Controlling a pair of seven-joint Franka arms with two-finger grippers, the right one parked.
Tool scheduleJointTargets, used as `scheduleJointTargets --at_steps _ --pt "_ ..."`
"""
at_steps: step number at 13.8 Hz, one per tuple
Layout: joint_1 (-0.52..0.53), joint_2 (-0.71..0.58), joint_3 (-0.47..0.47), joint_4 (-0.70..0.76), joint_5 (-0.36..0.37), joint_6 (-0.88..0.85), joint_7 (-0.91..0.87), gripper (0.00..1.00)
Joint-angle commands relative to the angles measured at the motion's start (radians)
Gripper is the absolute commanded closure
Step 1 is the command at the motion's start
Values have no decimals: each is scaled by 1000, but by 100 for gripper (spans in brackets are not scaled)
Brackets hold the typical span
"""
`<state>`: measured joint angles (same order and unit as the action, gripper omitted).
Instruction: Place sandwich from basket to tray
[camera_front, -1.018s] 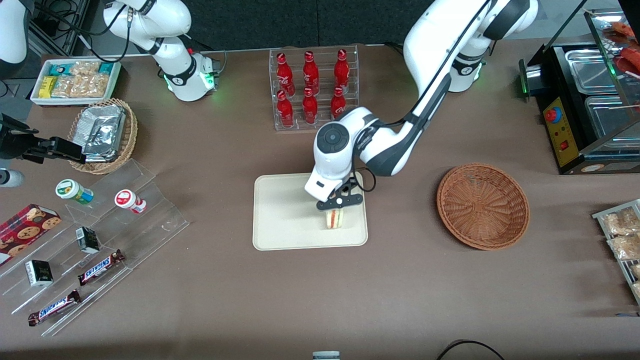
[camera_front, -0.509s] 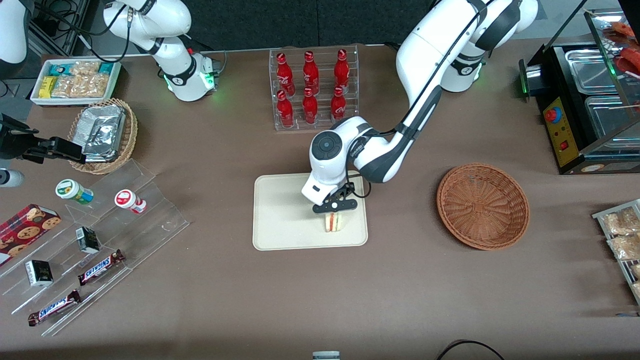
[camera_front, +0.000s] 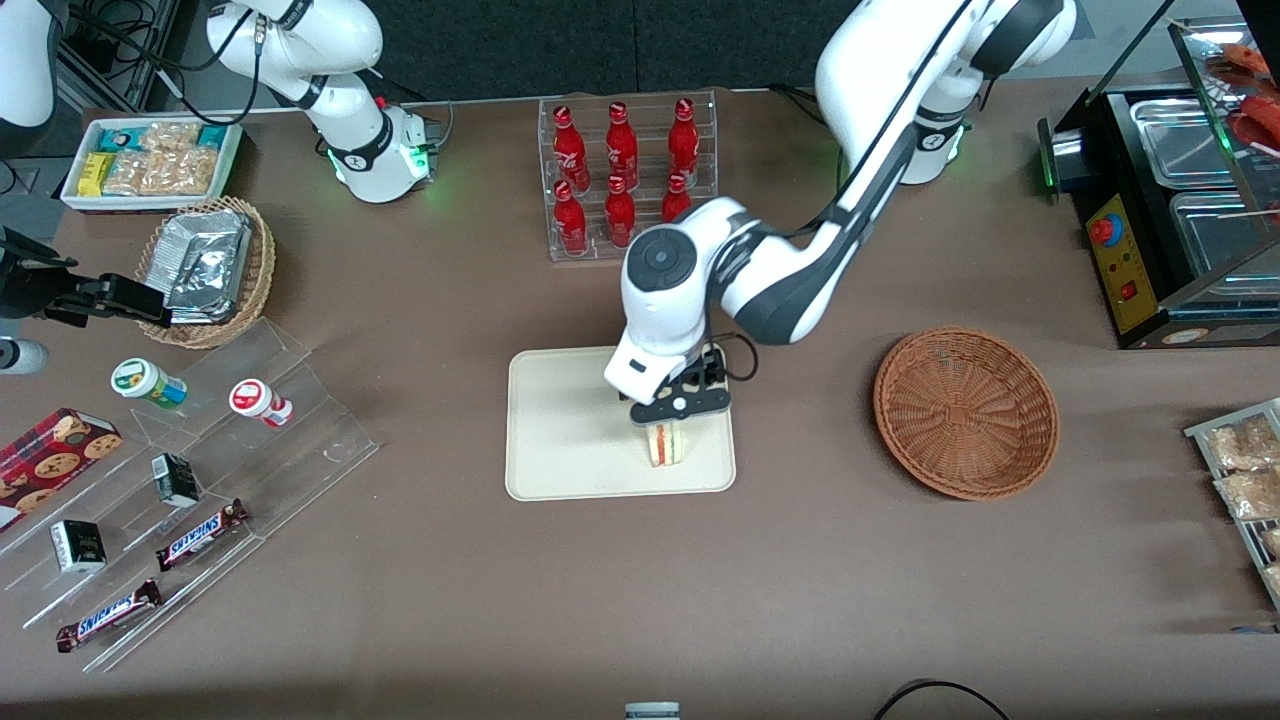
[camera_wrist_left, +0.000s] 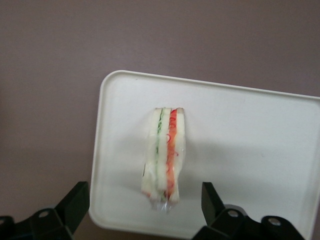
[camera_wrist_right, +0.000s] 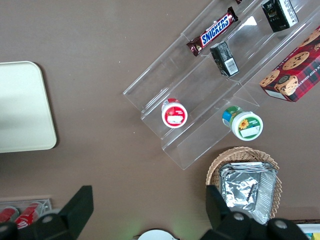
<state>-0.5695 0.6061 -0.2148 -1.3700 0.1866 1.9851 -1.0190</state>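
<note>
Sandwich (camera_wrist_left: 164, 155) on tray (camera_wrist_left: 260, 130), open hand (camera_wrist_left: 145, 212) above

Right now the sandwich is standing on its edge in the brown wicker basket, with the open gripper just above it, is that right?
Not quite. The sandwich stands on its edge on the tray, not in the basket, which holds nothing; the front view shows this. The open gripper is just above it, as you said.

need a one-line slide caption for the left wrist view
Open gripper above the sandwich, which stands on edge on the cream tray, fingers clear on both sides.
</note>
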Motion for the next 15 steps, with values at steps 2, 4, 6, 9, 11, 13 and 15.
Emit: scheduleJointTargets --at_steps 2,4,6,9,11,13,15 --pt "92 -204 6 -21 -44 -187 13 0" --pt "173 -296 3 -23 -47 -311 26 0" --pt "242 -380 5 -27 -70 -409 98 0" --pt "385 -489 5 -37 -131 -556 277 0" --pt "479 -578 5 -95 -154 -595 432 0" --pt "540 -650 6 -167 -156 -595 534 0" --pt "563 -693 35 -204 -162 -600 630 0"
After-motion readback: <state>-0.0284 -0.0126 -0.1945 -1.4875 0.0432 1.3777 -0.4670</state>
